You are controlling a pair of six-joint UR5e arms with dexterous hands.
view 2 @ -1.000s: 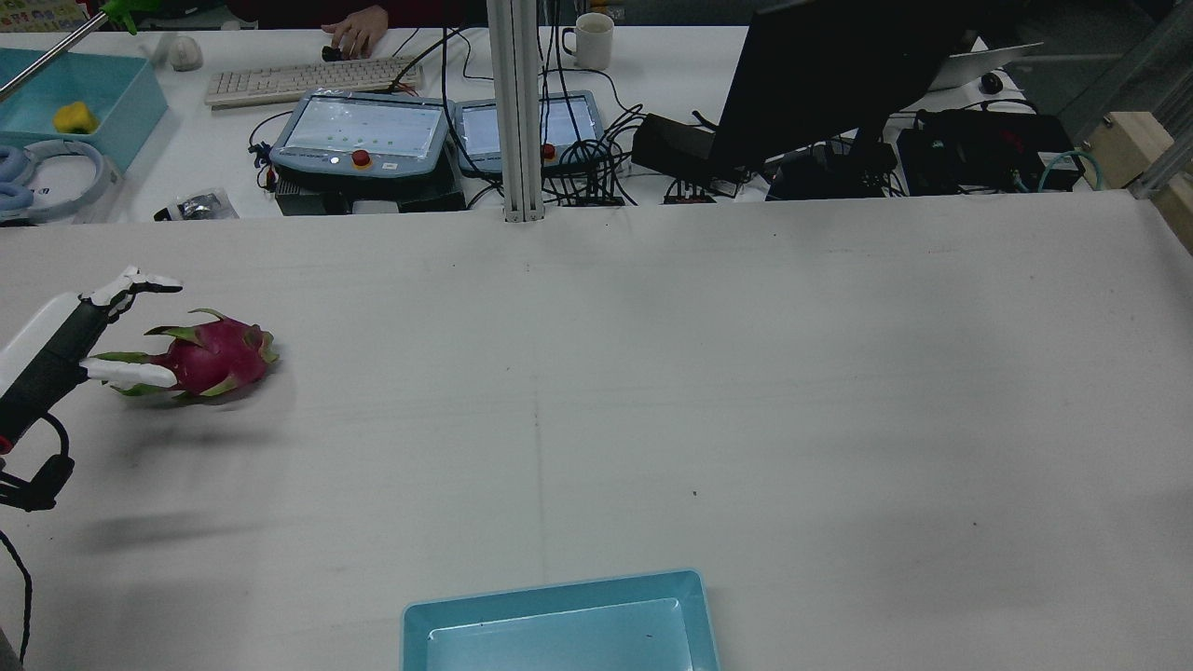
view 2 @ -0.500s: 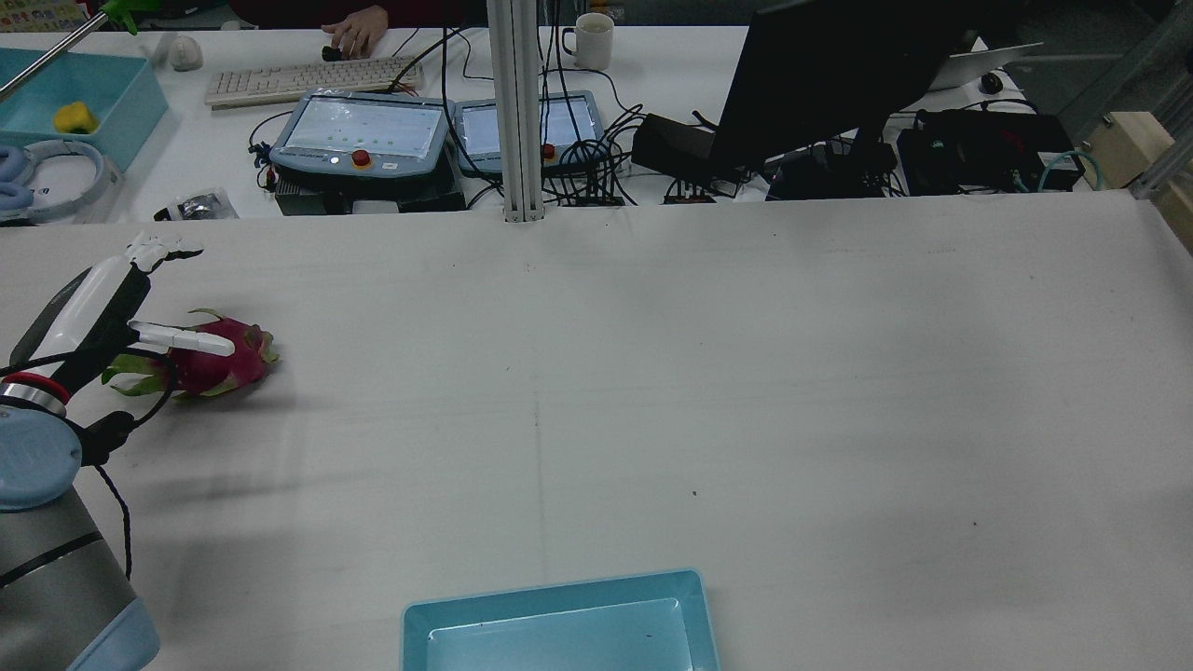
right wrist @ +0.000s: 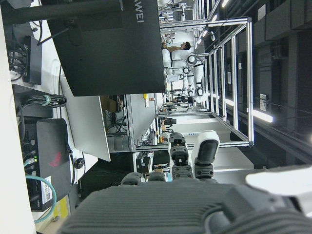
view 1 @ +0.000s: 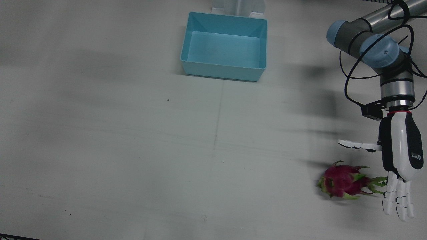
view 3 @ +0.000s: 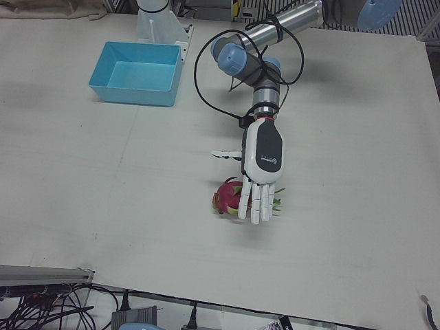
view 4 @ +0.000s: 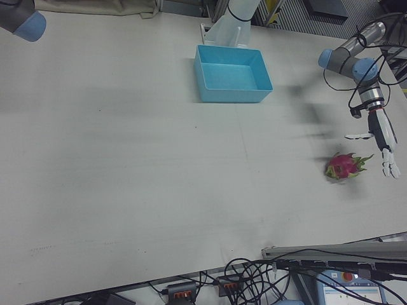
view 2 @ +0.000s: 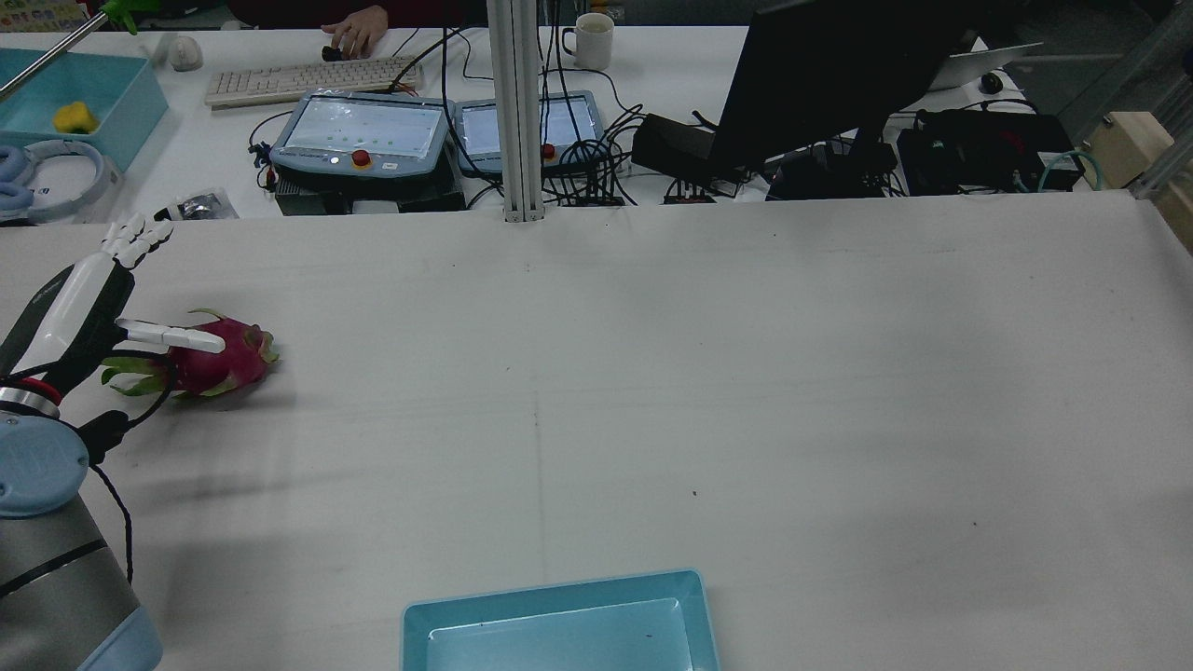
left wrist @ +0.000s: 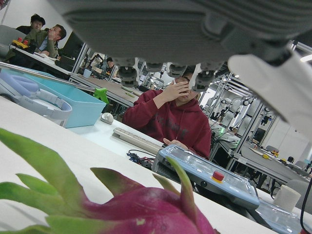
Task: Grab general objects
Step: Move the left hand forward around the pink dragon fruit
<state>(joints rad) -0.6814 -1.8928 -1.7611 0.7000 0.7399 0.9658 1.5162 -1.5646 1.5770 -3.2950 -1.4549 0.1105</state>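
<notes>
I see the dragon fruit (view 1: 340, 182) lying on its side on the white table (view 1: 133, 133), its green leafy end just beside my left hand's long fingers (view 1: 397, 198). The left hand (view 1: 398, 156) is spread and holds nothing: the long fingers lie straight and side by side, pointing away from the arm, while the thumb (view 1: 355, 144) sticks out sideways, on the same side as the fruit. Whether the fingertips touch the leaves, I cannot tell. The blue bin (view 1: 225, 45) sits well apart from the fingers, near the pedestals. My right hand (right wrist: 195, 200) appears only in its own camera, fingers extended, nothing between them.
</notes>
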